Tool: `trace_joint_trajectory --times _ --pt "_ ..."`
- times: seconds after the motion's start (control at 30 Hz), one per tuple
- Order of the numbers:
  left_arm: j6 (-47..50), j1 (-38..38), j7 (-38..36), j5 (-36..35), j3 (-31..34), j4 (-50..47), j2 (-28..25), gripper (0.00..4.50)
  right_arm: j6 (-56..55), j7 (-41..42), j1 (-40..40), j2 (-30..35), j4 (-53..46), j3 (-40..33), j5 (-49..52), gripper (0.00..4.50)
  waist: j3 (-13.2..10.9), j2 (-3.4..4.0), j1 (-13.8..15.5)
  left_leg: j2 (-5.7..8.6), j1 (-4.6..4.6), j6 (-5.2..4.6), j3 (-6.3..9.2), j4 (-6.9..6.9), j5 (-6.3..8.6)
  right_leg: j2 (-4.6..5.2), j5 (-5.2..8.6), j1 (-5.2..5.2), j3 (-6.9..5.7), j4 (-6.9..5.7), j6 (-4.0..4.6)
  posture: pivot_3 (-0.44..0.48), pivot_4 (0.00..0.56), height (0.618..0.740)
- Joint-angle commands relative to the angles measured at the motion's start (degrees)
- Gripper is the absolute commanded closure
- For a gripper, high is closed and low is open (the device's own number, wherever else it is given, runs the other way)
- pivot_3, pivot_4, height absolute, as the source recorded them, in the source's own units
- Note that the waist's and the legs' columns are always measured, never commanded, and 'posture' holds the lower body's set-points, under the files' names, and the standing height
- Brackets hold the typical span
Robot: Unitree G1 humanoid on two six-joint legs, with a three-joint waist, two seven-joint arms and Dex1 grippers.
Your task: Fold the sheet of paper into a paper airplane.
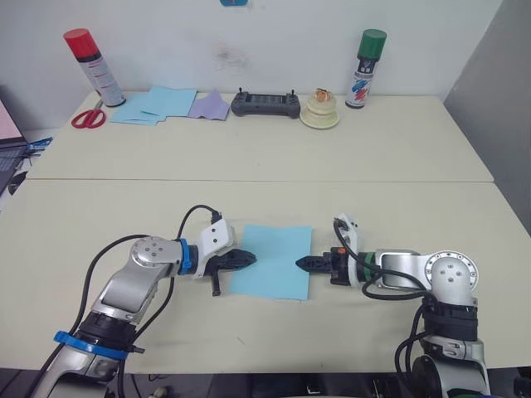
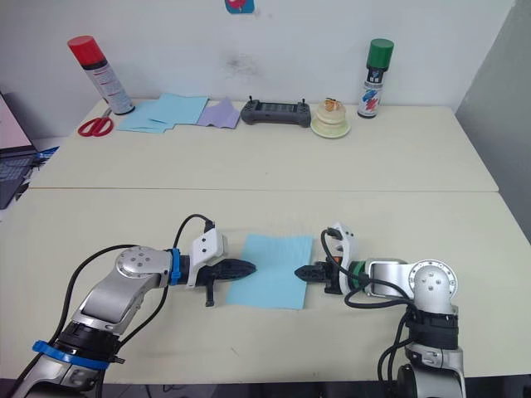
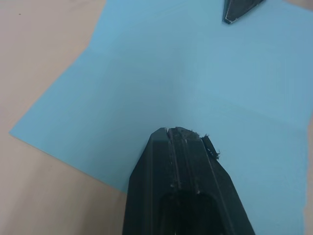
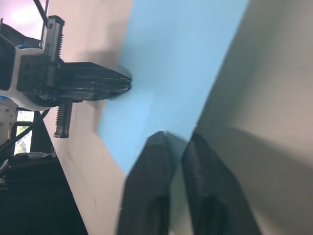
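The sheet of paper (image 1: 272,259) lay flat on the near table (image 1: 99,215), directly between the two arms. The left gripper (image 1: 246,259) reached in from the sheet's left edge, its black fingers pressed together with their tips over the blue surface. Opposite it, the right gripper (image 1: 304,264) pointed at the sheet's right edge; in the right wrist view its fingers (image 4: 146,196) stood close side by side with a thin gap between them, nothing held, their tips at the paper's edge. Faint creases ran across the sheet in the left wrist view.

Farther off, on the second table against the wall, red scissors (image 1: 88,118) lay beside a red-capped spray can (image 1: 94,67). Next came a loose pile of blue sheets (image 1: 153,104) and a lavender sheet (image 1: 209,105), then a black controller (image 1: 265,104), a small cream dish (image 1: 319,110) and a green-capped spray can (image 1: 365,68).
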State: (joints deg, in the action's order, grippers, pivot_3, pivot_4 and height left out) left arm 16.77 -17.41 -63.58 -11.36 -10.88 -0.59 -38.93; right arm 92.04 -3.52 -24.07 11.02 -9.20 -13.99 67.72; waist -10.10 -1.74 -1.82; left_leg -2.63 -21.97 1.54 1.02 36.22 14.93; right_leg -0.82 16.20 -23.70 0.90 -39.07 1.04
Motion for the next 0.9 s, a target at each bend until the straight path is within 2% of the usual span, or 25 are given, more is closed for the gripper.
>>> trace_joint_trajectory --times 0.03,0.1,0.17,0.27,0.37,0.47,0.67,0.7,0.9 --pt "-0.65 0.41 0.86 1.36 -0.54 0.90 0.17 4.50 0.46 1.96 -1.32 2.76 -0.58 -2.57 1.10 2.68 0.00 0.00 0.00 0.00 0.03 0.00 0.00 0.00 0.00 0.00 0.01 0.03 0.00 0.00 -0.02 0.000 0.150 0.740" --pt "-0.74 0.36 1.25 1.44 -0.39 1.10 0.33 4.50 0.03 3.46 -2.13 5.27 -0.77 -3.51 0.41 2.10 0.00 0.00 0.01 0.01 0.05 0.00 0.01 0.03 0.00 0.00 0.00 0.07 -0.01 0.00 -0.03 0.000 0.150 0.740" --pt "-0.95 0.50 1.19 1.44 -0.43 1.18 0.30 4.50 -4.37 8.65 -3.40 10.10 -2.87 -2.45 -1.41 1.47 0.00 0.01 0.02 0.02 0.05 0.00 0.02 0.10 0.00 -0.01 0.00 0.09 -0.02 0.00 -0.07 0.000 0.150 0.740" --pt "-1.43 0.61 1.53 1.66 -0.32 1.56 0.44 4.50 -15.02 18.56 -5.89 15.24 -7.69 1.95 -6.29 1.47 0.00 0.02 -0.01 0.05 0.03 -0.01 0.01 0.21 0.00 -0.08 0.00 0.12 -0.01 0.01 -0.13 0.000 0.150 0.740" --pt "-1.82 0.85 2.17 2.04 -0.41 1.70 0.78 4.50 -27.53 27.44 -7.07 17.05 -11.80 9.85 -14.37 1.47 0.02 0.05 -0.19 0.00 0.13 -0.02 0.00 0.23 0.01 -0.10 0.01 0.19 0.02 0.01 -0.17 0.000 0.150 0.740" --pt "-1.76 1.10 2.03 2.19 -0.89 1.32 0.78 4.50 -36.05 29.05 -8.44 13.75 -12.12 14.97 -20.42 2.06 0.03 0.04 -0.02 -0.06 0.13 -0.02 0.19 0.23 0.01 -0.11 0.01 0.23 -0.13 0.01 -0.17 0.000 0.150 0.740" --pt "-1.77 1.07 1.52 2.33 -1.40 1.25 0.53 4.50 -44.11 34.41 -9.08 11.26 -11.14 29.84 -31.86 4.27 0.02 0.05 0.02 -0.04 -0.03 -0.01 0.16 0.60 0.01 -0.06 0.00 0.23 -0.07 -0.01 -0.15 0.000 0.150 0.740" --pt "-1.85 1.02 1.46 2.38 -1.48 1.32 0.54 4.50 -44.20 35.14 -9.26 11.18 -10.90 32.17 -33.28 4.47 0.02 0.05 0.02 -0.04 -0.03 -0.01 0.15 0.63 0.01 -0.03 -0.01 0.24 -0.06 -0.01 -0.15 0.000 0.150 0.740" --pt "-2.02 0.67 1.65 2.59 -1.81 1.72 0.95 4.50 -42.51 38.59 -11.03 11.92 -5.76 36.99 -37.88 4.47 0.02 0.05 0.06 -0.03 -0.02 -0.02 0.20 0.68 0.01 -0.01 -0.05 0.25 -0.10 -0.06 -0.09 0.000 0.150 0.740"
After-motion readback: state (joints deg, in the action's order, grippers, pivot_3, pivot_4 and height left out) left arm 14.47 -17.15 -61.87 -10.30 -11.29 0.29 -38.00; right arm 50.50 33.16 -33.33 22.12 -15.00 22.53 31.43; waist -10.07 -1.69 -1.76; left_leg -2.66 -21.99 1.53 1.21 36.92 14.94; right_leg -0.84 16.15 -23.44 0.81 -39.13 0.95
